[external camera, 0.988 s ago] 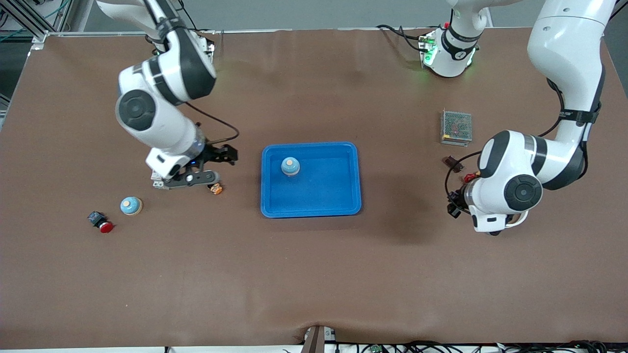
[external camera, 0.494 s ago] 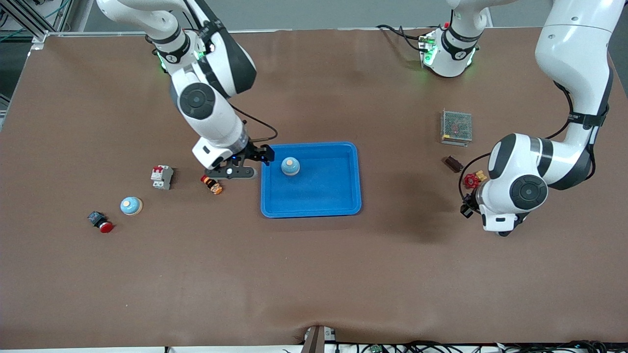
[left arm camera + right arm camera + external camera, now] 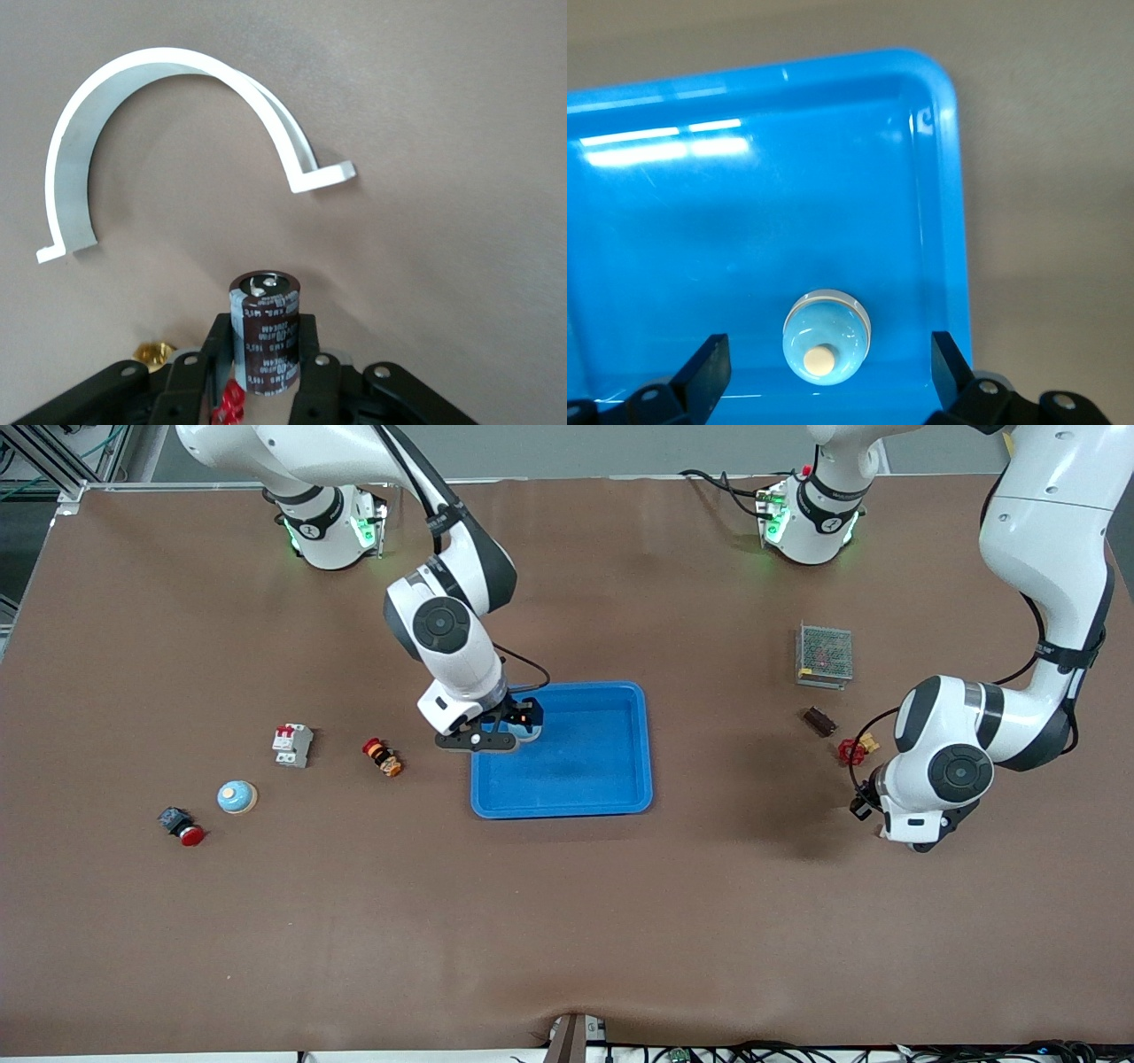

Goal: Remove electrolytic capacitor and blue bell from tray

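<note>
The right gripper (image 3: 824, 376) is hovering with jaws spread wide and empty, the blue bell (image 3: 827, 336) sitting upright directly beneath, centred between its fingers, inside the tray (image 3: 633, 744). The left gripper (image 3: 264, 372) is clamping the upright electrolytic capacitor (image 3: 265, 342) over the tabletop, off the tray.

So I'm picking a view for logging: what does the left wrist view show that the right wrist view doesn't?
Only the left wrist view: the left end effector shut on the capacitor, and a white curved clamp lying on the table. Only the right wrist view: the right end effector open over the blue bell in the tray. Both show brown tabletop.
</note>
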Available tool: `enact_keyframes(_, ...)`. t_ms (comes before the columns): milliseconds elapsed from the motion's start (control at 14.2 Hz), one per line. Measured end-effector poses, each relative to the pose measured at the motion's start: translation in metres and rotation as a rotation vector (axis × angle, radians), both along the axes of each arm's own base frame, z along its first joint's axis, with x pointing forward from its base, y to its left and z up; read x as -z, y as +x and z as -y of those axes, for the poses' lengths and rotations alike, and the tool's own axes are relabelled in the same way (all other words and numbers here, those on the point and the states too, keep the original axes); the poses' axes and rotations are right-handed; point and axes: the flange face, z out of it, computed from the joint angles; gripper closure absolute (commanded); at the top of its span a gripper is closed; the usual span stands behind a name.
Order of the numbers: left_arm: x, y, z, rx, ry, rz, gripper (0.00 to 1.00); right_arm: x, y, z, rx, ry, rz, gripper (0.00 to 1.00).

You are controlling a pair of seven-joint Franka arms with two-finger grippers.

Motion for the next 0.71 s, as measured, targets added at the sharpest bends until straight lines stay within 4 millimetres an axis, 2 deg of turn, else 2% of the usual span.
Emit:
enact_keyframes(212, 0.012, -0.005, -0.009, 0.013, -0.012, -0.008, 1.00, 0.031, -0.010, -0.012, -0.022, -0.012, -0.004, 0.00)
enact_keyframes(353, 0.016, -0.007, -0.014, 0.011, -0.017, -0.010, 0.69, 0.046, -0.012, -0.015, -0.027, -0.017, -0.003, 0.00)
enact_keyframes(424, 0.016, -0.007, -0.015, 0.009, -0.018, -0.010, 0.57, 0.053, -0.013, -0.015, -0.028, -0.018, -0.002, 0.00)
enact_keyframes(494, 0.016, -0.007, -0.016, 0.009, -0.018, -0.010, 0.40, 0.059, -0.014, -0.016, -0.029, -0.019, 0.000, 0.00)
enact_keyframes(565, 0.016, -0.007, -0.016, 0.009, -0.018, -0.009, 0.17, 0.065, -0.015, -0.017, -0.031, -0.019, 0.003, 0.00)
enact_keyframes(635, 0.016, -0.007, -0.016, 0.009, -0.019, -0.007, 0.00, 0.070, -0.015, -0.018, -0.032, -0.018, 0.006, 0.00)
enact_keyframes(706, 0.016, -0.006, -0.016, 0.009, -0.020, -0.002, 0.00, 0.075, -0.016, -0.018, -0.033, -0.019, 0.008, 0.00)
